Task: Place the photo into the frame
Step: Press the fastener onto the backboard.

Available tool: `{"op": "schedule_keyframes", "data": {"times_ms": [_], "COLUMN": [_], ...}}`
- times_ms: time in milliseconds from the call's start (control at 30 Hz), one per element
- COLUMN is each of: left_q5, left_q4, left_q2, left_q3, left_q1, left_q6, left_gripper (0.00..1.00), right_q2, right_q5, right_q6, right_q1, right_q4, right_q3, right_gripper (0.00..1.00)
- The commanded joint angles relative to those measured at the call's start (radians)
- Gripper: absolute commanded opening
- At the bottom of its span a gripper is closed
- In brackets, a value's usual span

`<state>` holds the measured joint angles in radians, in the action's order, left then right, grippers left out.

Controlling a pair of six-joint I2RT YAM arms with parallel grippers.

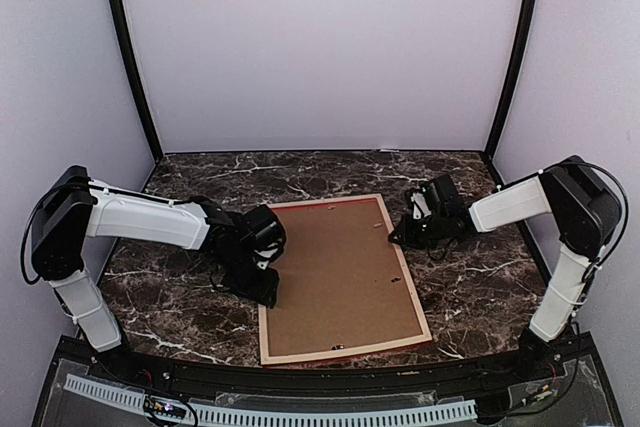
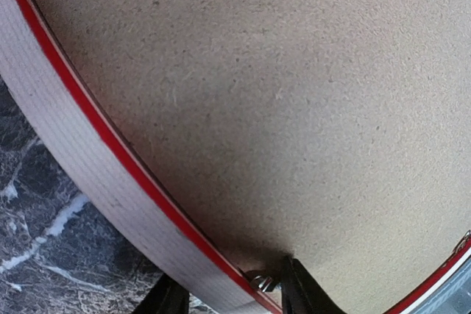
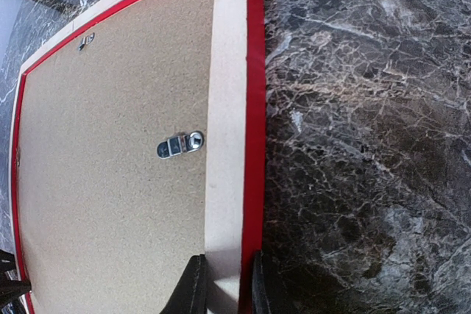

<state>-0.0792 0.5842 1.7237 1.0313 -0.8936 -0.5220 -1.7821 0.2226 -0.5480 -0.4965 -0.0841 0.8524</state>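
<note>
Right gripper (image 3: 227,270) pinching frame (image 3: 227,71) rail, pale back side up. Left gripper (image 2: 229,288) astride opposite rail, metal clip (image 2: 261,282) between its fingers; can't tell if clamped or loose. Brown backing board (image 1: 340,272) seated in frame, flat on marble table (image 1: 480,287).

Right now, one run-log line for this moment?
frame: face down on table | backing board: in frame | left gripper: open, astride left rail | right gripper: clamped on right rail | photo: unseen
</note>
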Motion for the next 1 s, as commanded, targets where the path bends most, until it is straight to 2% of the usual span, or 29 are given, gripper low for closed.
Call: {"op": "schedule_keyframes", "data": {"times_ms": [0, 200, 367, 567, 967], "left_q5": [-0.002, -0.008, -0.028, -0.049, -0.045], "left_q4": [-0.055, -0.056, -0.070, -0.089, -0.068], "left_q2": [0.008, -0.011, -0.029, -0.052, -0.081], "left_q3": [-0.032, -0.037, -0.039, -0.032, -0.011], "left_q1": [0.007, 0.016, 0.037, 0.065, 0.082], "left_q6": [-0.014, -0.024, -0.024, -0.014, 0.015], "left_gripper": [0.43, 0.49, 0.61, 0.70, 0.86], "right_q2": [-0.048, -0.054, -0.057, -0.040, 0.029], "right_q5": [0.043, 0.045, 0.037, -0.011, -0.054], "right_q6": [-0.022, -0.020, -0.018, -0.035, -0.123], "right_q1": [-0.007, -0.007, -0.006, -0.003, 0.051], "right_q4": [0.129, 0.130, 0.139, 0.162, 0.121], "right_q3": [-0.049, -0.042, -0.034, -0.034, -0.118], "right_gripper": [0.00, 0.00, 0.00, 0.00, 0.00]}}
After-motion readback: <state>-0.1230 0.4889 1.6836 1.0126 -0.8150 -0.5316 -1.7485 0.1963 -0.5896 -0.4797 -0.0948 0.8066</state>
